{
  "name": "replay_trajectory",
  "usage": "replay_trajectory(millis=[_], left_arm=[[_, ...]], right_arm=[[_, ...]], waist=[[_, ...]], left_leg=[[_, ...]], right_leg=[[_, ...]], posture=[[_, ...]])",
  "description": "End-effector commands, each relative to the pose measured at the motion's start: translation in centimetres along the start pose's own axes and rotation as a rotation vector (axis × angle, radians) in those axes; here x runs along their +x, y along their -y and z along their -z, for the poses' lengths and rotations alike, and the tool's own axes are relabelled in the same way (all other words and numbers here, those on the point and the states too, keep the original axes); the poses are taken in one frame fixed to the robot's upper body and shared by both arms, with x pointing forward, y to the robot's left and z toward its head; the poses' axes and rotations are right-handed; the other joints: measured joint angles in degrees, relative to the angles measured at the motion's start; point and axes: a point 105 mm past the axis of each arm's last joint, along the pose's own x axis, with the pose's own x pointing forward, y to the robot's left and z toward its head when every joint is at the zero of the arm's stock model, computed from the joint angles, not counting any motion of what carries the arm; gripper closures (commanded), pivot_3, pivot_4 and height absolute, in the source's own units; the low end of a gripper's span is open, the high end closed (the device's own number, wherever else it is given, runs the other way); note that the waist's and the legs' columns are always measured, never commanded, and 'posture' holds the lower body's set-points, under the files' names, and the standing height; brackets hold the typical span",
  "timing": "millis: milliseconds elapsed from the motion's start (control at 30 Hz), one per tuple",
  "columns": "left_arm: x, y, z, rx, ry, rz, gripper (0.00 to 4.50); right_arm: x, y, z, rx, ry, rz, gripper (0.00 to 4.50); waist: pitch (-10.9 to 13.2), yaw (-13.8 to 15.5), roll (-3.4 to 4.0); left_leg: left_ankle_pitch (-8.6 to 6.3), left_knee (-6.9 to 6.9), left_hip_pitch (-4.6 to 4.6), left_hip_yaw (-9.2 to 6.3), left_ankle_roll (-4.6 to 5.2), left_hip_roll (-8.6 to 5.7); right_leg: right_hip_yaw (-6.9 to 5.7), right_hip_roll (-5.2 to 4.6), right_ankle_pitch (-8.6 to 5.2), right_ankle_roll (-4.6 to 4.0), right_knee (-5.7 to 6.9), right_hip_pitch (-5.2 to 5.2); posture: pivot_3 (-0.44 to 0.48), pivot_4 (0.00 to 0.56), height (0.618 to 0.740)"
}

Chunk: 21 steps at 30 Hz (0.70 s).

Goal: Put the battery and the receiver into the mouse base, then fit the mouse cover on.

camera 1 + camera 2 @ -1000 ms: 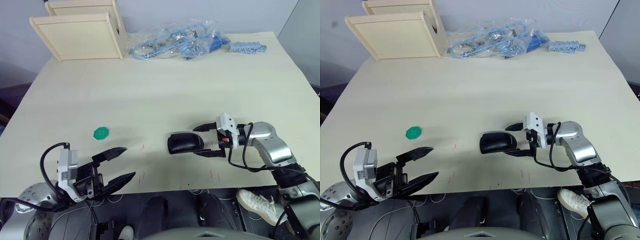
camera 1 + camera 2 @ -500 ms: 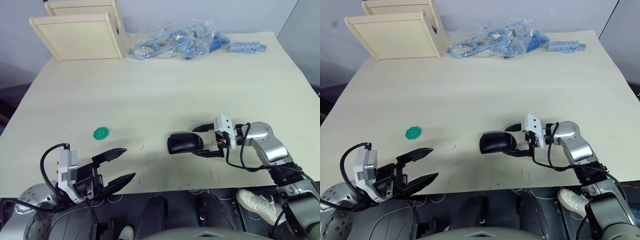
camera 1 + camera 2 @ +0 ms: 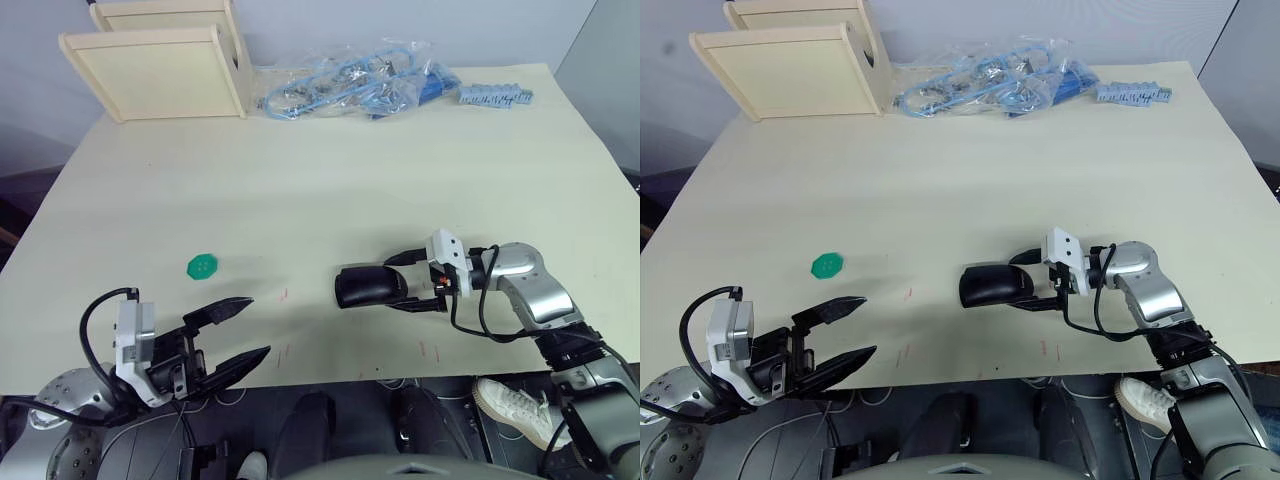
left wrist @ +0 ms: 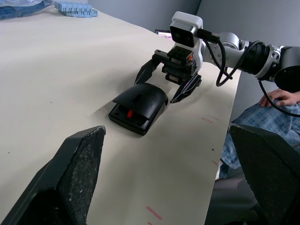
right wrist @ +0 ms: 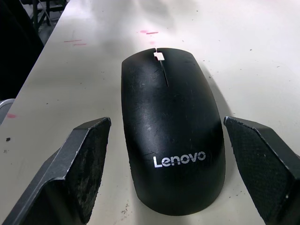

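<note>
1. Left gripper (image 3: pixel 232 328), lower left of the head view: two tapered black fingers spread apart, holding nothing, at the near table edge.
2. Mouse cover (image 5: pixel 171 131) sits on the mouse base (image 4: pixel 131 117), centre-right of the table (image 3: pixel 330 170). Right wrist view reads smooth matte shell, white "Lenovo" lettering; left wrist view alone shows the red wheel under the front lip.
3. Right gripper (image 3: pixel 410 282): fingers spread, flanking the mouse's rear end, not touching.
4. Green toothed disc (image 3: pixel 203 265), left of centre.
5. Far edge: wooden trays (image 3: pixel 160 65), bagged blue cables (image 3: pixel 350 88).
</note>
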Motion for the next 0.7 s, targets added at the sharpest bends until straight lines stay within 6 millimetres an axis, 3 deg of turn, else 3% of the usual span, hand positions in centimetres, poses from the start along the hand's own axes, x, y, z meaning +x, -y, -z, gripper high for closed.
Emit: replay_trajectory(millis=[33, 633, 700], left_arm=[[0.0, 0.31, -0.87, 0.038, 0.018, 0.01, 0.0], [0.11, 0.4, -0.85, 0.036, 0.021, 0.008, 0.0], [0.13, 0.41, -0.84, 0.036, 0.022, 0.007, 0.0]], right_arm=[[-0.14, 0.34, -1.14, -0.053, 0.018, 0.0, 0.43], [-0.13, 0.56, -0.8, -0.072, -0.009, 0.003, 0.43], [-0.11, 0.59, -0.8, -0.075, -0.009, 0.004, 0.96]], waist=[[0.0, 0.0, 0.0], [0.0, 0.0, 0.0], [0.0, 0.0, 0.0]], left_leg=[[0.0, 0.0, 0.0, 0.0, 0.0, 0.0], [0.0, 0.0, 0.0, 0.01, 0.0, 0.0], [0.0, 0.0, 0.0, 0.01, 0.0, 0.0]], right_leg=[[0.0, 0.0, 0.0, 0.0, 0.0, 0.0], [0.0, 0.0, 0.0, 0.0, 0.0, 0.0], [0.0, 0.0, 0.0, 0.0, 0.0, 0.0]], posture=[[0.0, 0.15, 0.74], [0.0, 0.15, 0.74], [0.0, 0.15, 0.74]])
